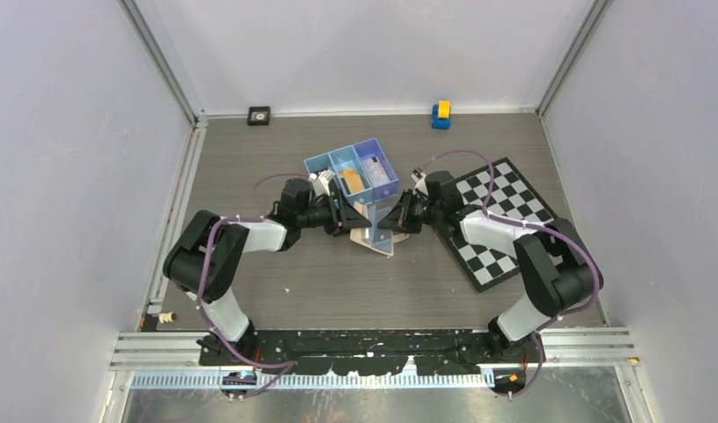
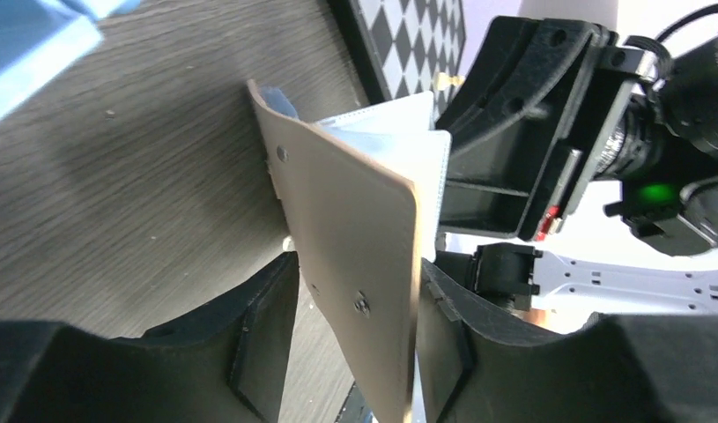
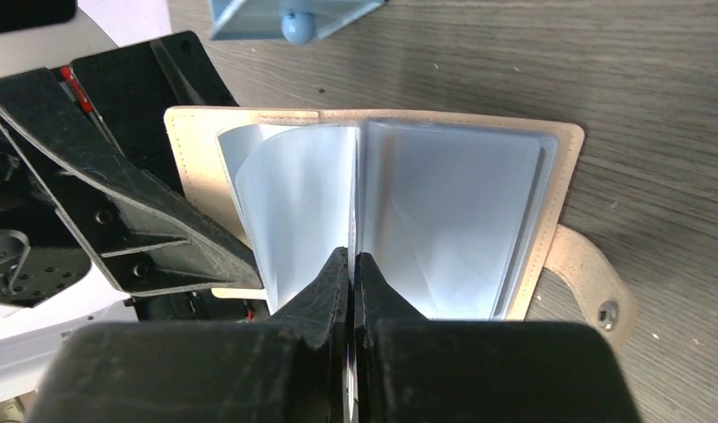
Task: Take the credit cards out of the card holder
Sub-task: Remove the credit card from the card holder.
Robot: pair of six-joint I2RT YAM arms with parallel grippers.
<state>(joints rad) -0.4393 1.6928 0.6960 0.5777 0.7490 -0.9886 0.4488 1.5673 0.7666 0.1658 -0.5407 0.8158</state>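
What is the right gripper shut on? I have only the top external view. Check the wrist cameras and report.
Observer: The right gripper is shut on a pale inner sleeve at the fold of the open card holder.
Operator: Now the left gripper.
Observer: The left gripper has the holder's tan cover between its fingers, and the cover seems to touch both.
Operator: Look for cards in there.
Observer: In the right wrist view the spread sleeves all look pale. No coloured card shows in them.
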